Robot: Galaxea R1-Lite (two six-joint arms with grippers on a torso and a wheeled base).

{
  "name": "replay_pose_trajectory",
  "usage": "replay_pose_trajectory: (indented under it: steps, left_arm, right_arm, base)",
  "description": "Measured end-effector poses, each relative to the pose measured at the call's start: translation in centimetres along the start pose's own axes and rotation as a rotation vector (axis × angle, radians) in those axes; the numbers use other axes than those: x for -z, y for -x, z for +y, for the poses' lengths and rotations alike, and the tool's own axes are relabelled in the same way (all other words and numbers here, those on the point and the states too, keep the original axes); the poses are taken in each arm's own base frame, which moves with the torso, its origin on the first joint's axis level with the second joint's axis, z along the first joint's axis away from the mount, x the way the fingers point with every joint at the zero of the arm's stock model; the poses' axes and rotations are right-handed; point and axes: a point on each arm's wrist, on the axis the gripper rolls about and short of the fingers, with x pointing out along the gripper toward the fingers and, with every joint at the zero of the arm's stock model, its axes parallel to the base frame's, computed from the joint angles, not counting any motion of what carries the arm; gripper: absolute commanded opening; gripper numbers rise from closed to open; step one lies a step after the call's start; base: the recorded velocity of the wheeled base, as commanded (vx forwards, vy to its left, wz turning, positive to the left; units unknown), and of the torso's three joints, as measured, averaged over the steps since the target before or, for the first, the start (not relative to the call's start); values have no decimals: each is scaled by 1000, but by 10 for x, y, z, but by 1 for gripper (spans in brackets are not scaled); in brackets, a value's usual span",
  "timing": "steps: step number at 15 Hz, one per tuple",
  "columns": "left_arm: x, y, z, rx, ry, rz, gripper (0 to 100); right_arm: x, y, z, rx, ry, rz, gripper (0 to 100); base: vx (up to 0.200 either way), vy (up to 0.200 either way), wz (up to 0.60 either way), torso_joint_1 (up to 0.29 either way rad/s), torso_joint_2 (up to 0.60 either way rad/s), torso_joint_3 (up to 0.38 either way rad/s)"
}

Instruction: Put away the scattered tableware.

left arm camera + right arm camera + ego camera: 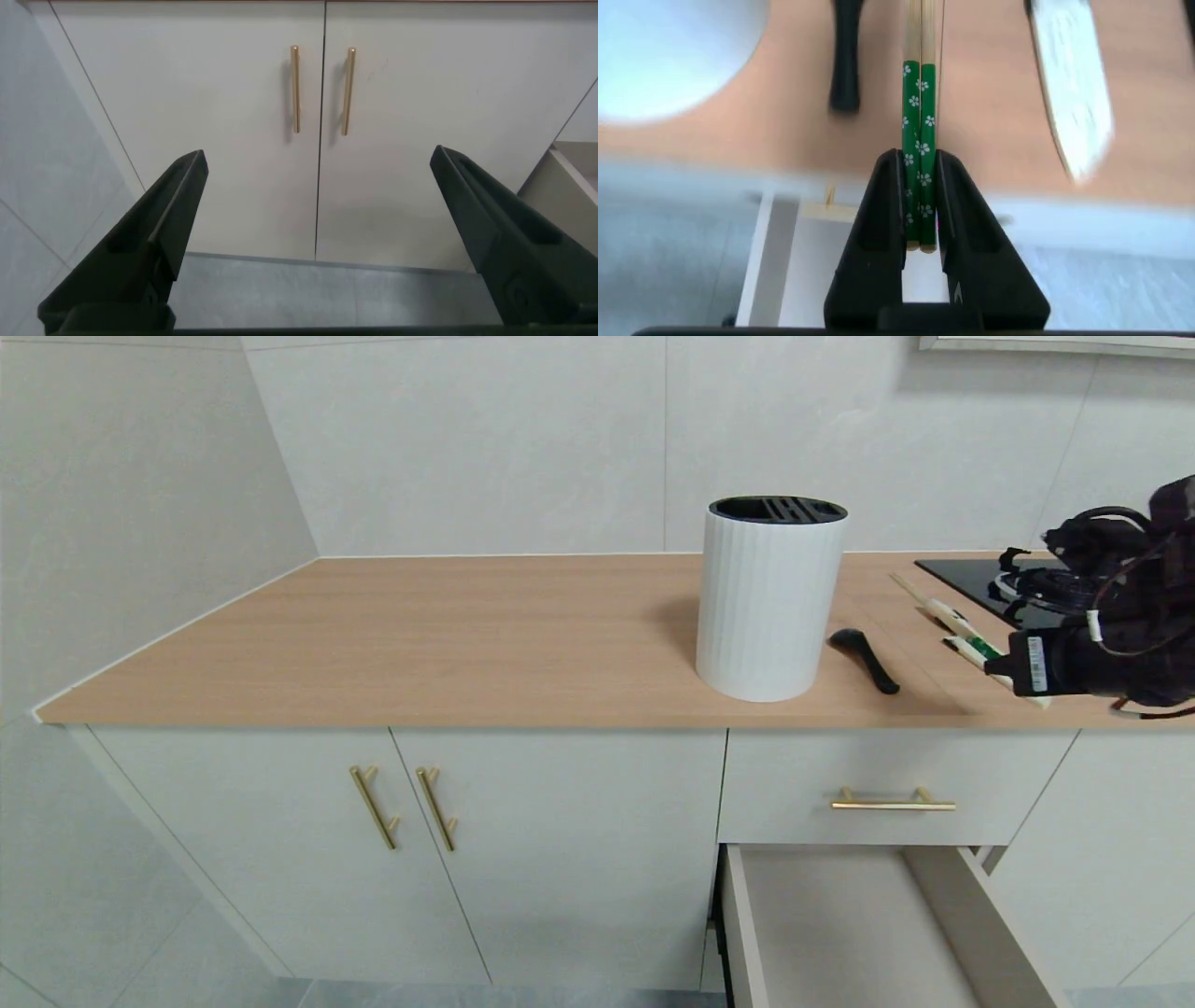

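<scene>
Right hand on chopsticks at tabletop's front edge; left hand empty, low by cupboards.

Right hand (922,163): fingers closed narrow on a pair of chopsticks (922,103), gripping the green band printed with small white flowers; no lettering seen on it. Pair is held above the wooden tabletop (467,635), right of the black spoon (864,658). White ribbed utensil holder (767,607), black slotted top, upright just left of the spoon. A pale long utensil (1074,84) lies beside the chopsticks, too blurred to name. White label (1036,661) on the right hand carries dark bars; print too small to read. Lower drawer (840,933) is pulled out below. Left hand (318,159): spread wide, holding nothing, facing the cabinet doors (224,168) with brass bar handles.
</scene>
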Motion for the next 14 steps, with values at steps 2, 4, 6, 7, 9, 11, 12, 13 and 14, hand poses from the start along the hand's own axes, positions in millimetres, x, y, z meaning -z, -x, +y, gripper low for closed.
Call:
replay_pose_trajectory:
  steps: [2,4,6,7,9,11,12,13,14]
  left_arm:
    - [0,0,0,0,0,0,100]
    - [0,0,0,0,0,0,100]
    - [0,0,0,0,0,1,100]
    - [0,0,0,0,0,1,100]
    - [0,0,0,0,0,0,100]
    - [0,0,0,0,0,1,100]
    - [0,0,0,0,0,1,100]
    - [0,0,0,0,0,0,100]
    - [0,0,0,0,0,1,100]
  right_arm:
    - [13,38,2,-32,-1,43,0]
    - [29,74,2,-72,0,63,0]
    - [54,102,1,-97,8,85,0]
    - [69,111,1,-110,19,106,0]
    - [100,125,4,-154,56,206,0]
    - [116,130,10,-226,98,280,0]
    - [122,127,13,-255,120,334,0]
    - [127,121,19,-280,144,391,0]
    - [133,114,24,-295,157,449,0]
  base:
    - [0,0,0,0,0,0]
    - [0,0,0,0,0,0]
    - [0,0,0,0,0,0]
    - [0,0,0,0,0,0]
    - [0,0,0,0,0,0]
    - [0,0,0,0,0,0]
    - [0,0,0,0,0,0]
    - [0,0,0,0,0,0]
    - [0,0,0,0,0,0]
